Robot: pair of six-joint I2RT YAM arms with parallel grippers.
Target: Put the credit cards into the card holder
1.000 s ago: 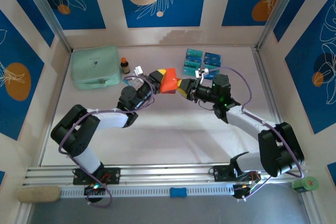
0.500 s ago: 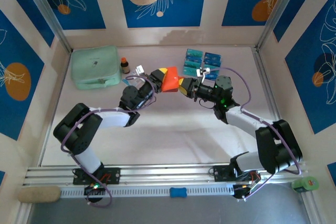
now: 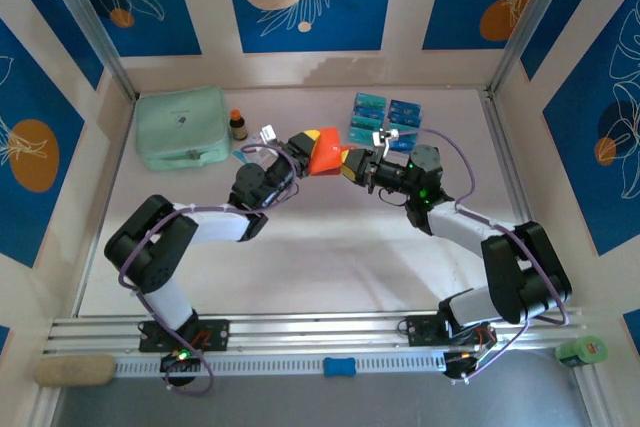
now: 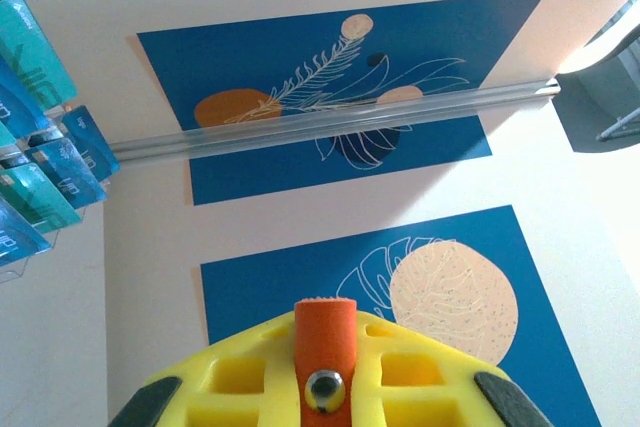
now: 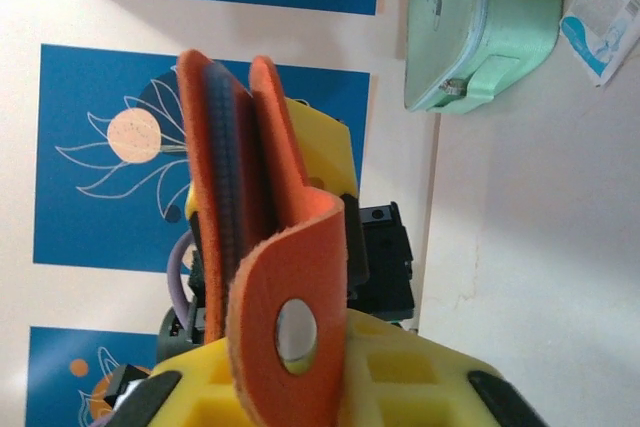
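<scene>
A mint-green pouch (image 3: 180, 127) lies in the far left corner of the table (image 3: 330, 247), and a small brown bottle (image 3: 238, 125) with an orange cap stands just beside its right side. A white-and-blue packet (image 5: 605, 7) lies flat near the bottle, on its near side. Past the near edge, a beige pad (image 3: 75, 370) sits at the left corner and a green object (image 3: 582, 351) at the right.
</scene>
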